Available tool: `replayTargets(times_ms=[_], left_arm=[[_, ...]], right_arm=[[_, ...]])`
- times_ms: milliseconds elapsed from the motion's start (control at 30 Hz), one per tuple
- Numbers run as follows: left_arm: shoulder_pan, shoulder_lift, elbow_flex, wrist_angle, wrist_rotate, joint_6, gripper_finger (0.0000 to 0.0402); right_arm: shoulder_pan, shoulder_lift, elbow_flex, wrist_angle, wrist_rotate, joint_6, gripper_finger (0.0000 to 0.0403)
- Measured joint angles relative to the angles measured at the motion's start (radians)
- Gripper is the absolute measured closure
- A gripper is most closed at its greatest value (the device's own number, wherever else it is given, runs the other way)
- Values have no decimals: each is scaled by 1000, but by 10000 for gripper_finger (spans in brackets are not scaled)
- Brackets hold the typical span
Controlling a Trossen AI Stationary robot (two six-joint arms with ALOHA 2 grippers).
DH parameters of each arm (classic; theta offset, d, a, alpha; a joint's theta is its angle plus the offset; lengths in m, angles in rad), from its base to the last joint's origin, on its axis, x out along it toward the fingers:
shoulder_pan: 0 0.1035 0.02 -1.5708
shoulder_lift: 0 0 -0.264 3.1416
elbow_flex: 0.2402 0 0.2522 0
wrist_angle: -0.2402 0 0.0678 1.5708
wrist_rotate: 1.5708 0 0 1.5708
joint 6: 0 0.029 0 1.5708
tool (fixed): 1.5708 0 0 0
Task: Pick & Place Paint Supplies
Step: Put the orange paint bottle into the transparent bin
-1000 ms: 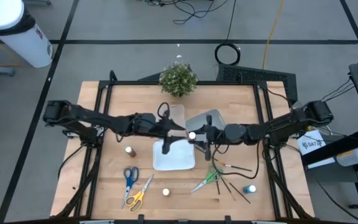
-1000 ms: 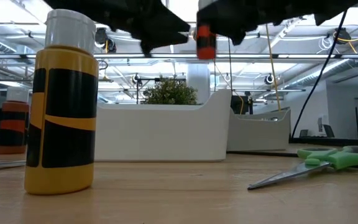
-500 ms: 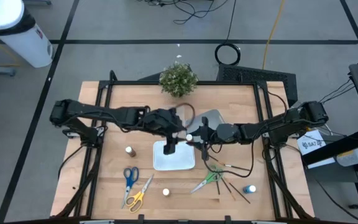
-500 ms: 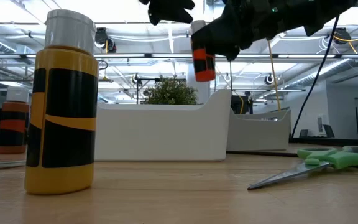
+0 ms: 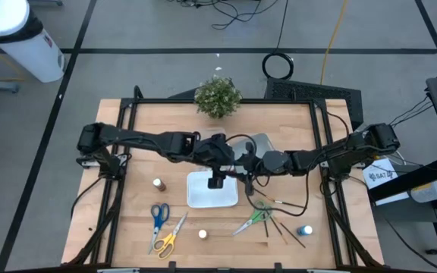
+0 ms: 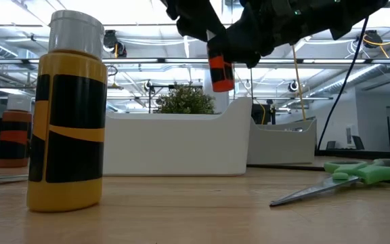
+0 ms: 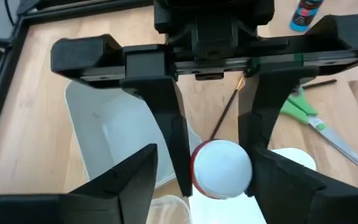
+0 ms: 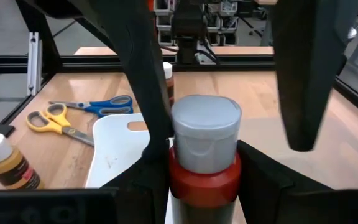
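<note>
Now we're holding the red bottle (image 8: pixel 204 162) aloft over the middle trays, right gripper (image 5: pixel 243 164) clamping its body, left gripper (image 7: pixel 213 165) spread wide around the cap. It's looking light, rigid, slick, so we're favouring a mid-body grip.
</note>
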Motion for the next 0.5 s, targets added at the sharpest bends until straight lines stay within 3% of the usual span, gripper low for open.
replayTargets(times_ms=[500], left_arm=[[2,1,-1,-21,55,8,277]], right_arm=[[0,0,0,3,-4,-1,269]])
